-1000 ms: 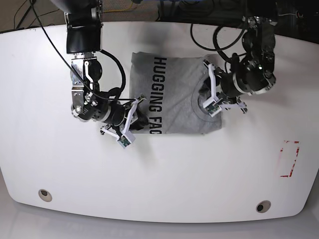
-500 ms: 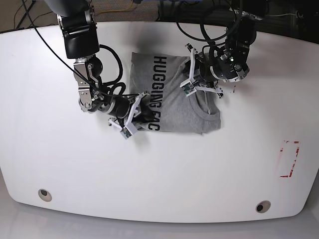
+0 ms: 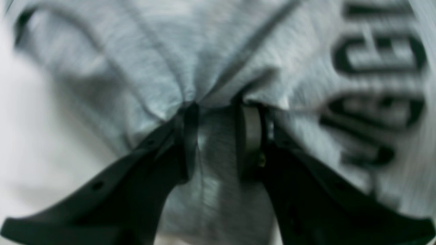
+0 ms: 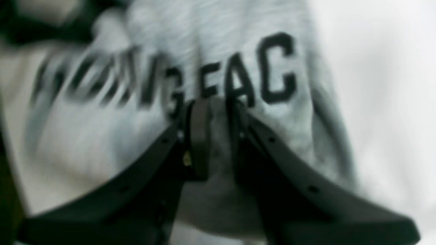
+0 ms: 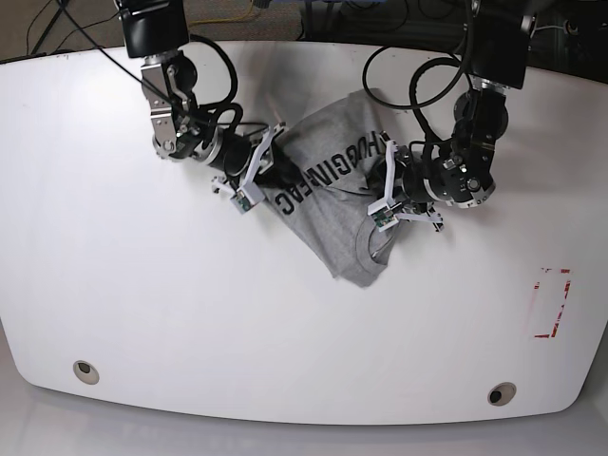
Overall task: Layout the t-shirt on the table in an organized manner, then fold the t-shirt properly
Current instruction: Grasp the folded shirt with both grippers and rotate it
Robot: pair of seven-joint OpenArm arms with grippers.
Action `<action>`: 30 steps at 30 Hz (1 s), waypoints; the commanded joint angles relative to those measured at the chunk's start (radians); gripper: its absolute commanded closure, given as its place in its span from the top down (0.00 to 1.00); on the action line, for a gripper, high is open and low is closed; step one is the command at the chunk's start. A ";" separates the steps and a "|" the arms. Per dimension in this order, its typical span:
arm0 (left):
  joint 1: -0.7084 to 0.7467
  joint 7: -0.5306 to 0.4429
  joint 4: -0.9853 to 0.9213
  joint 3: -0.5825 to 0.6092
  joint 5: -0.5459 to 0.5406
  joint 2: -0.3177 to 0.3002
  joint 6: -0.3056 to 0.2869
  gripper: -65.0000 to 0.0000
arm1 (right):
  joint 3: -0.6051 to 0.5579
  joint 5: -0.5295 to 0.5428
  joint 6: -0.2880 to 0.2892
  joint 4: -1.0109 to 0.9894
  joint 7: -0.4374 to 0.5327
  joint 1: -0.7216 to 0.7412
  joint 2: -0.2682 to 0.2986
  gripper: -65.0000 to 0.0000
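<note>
Base view shows both claws pinching the limp, light t-shirt (image 5: 332, 204): left gripper (image 5: 385, 199) and right gripper (image 5: 256, 176), well in from the table (image 5: 142, 313) back edge; hems grip best.

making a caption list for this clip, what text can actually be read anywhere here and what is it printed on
"HUGGING FAC" in black block letters on the grey t-shirt, base view; the line runs on into a fold.
"G FAC" on the same print, right wrist view; the letters before it are too blurred to read.
Left wrist view: black letters on the shirt, too blurred to read.
The red tape mark on the table carries no text.
</note>
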 commanded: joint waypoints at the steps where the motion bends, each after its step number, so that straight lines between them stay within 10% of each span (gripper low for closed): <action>1: -0.055 0.052 0.000 -0.007 0.060 -0.036 0.018 0.27 | 0.002 -0.009 0.009 0.060 -0.018 -0.032 -0.014 0.15; 17: -0.190 0.178 0.144 -0.013 0.060 -0.105 0.018 0.27 | 0.005 -0.003 0.009 0.347 -0.197 -0.042 -0.033 0.15; 30: 0.029 0.176 0.422 -0.017 0.066 0.027 0.018 0.27 | 0.007 -0.009 0.009 0.407 -0.271 -0.009 -0.007 0.15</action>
